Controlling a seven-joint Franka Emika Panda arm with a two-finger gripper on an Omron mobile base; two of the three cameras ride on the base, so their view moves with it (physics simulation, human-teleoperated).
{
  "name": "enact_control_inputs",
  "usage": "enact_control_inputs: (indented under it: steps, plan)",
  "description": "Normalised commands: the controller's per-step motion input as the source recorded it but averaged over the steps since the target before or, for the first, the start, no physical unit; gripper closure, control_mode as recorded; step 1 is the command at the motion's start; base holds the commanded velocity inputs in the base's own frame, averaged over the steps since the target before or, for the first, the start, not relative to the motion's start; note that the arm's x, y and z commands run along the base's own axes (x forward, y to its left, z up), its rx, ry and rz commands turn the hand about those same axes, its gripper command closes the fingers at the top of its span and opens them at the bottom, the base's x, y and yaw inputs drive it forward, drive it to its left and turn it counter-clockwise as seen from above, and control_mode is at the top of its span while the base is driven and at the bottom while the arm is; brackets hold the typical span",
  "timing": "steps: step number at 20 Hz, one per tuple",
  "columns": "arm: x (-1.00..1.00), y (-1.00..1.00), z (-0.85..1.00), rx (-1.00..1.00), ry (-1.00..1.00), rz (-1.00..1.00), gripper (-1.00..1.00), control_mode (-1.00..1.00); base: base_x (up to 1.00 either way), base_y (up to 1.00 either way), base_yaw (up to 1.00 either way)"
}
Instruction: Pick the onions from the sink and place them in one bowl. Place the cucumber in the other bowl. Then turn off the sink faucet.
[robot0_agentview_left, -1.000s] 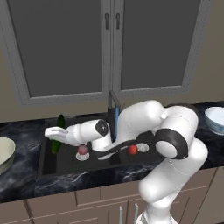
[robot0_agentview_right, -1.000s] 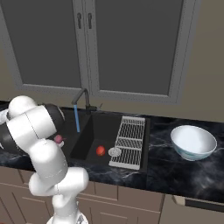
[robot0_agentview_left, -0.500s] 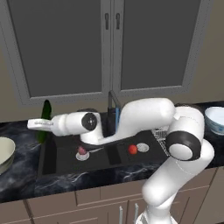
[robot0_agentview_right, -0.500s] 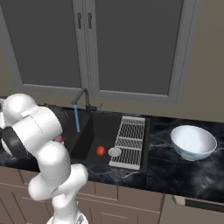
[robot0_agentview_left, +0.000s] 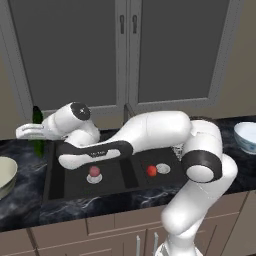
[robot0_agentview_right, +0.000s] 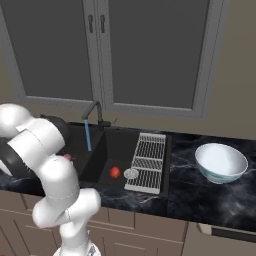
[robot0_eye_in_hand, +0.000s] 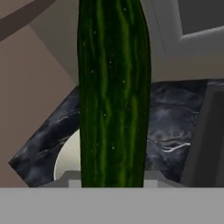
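The hand (robot0_agentview_left: 31, 132), closed on the cucumber (robot0_agentview_left: 37, 131), holds it upright above the dark marble tabletop (robot0_agentview_left: 25, 170) at the sink's (robot0_agentview_left: 107, 175) nine o'clock. The cream bowl (robot0_agentview_left: 6, 175) sits below toward seven o'clock; both onions (robot0_agentview_left: 94, 171) lie in the basins.

Both base views look down over the sink (robot0_agentview_left: 75, 172) from opposite sides — hand view close up.
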Motion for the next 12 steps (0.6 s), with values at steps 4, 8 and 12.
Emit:
enact_control_inputs:
  steps: [4,8,12]
  plan:
    - [-0.01,0.55,0.05,-0.18,0.02,0.00,1.00,-1.00,0.00,0.00,0.00]
    - [-0.21,0.87,0.00,-0.28,-0.04,0.02,1.00,-1.00,0.00,0.00,0.00]
    - [-0.34,0.97,0.00,-0.31,-0.16,0.00,1.00,-1.00,0.00,0.00,0.00]
